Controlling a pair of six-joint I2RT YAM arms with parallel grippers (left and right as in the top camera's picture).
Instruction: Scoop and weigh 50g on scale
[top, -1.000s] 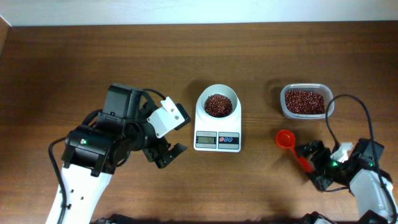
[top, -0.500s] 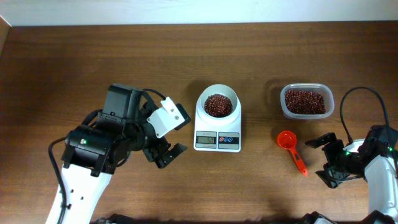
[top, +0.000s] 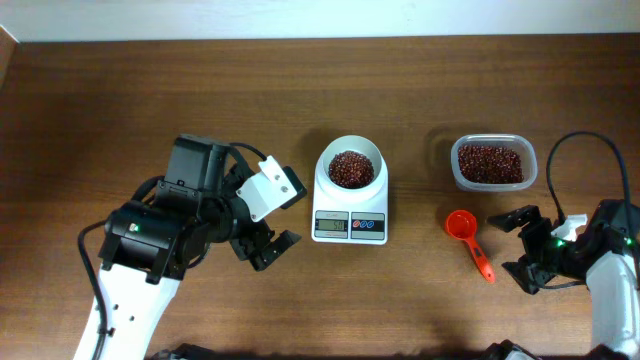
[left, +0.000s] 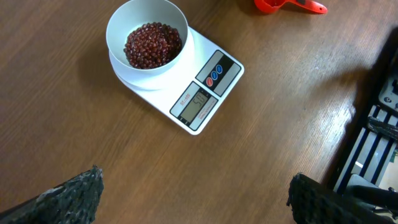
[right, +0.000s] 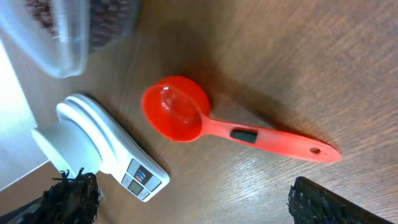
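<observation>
Spread beneath left pincer (top: 265, 248) and right pincer (top: 520, 245): dark brown wood-grain tabletop (top: 120, 100), matte, evenly and softly lit. Beyond both, along the far edge: narrow off-white strip of wall (top: 320, 18).

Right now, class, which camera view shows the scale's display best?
The left wrist view: the display of the scale is large, unobstructed and faces the camera. Overhead shows it too, but small. The right wrist view catches the scale at a steep slant, buttons visible, display unreadable.
</observation>
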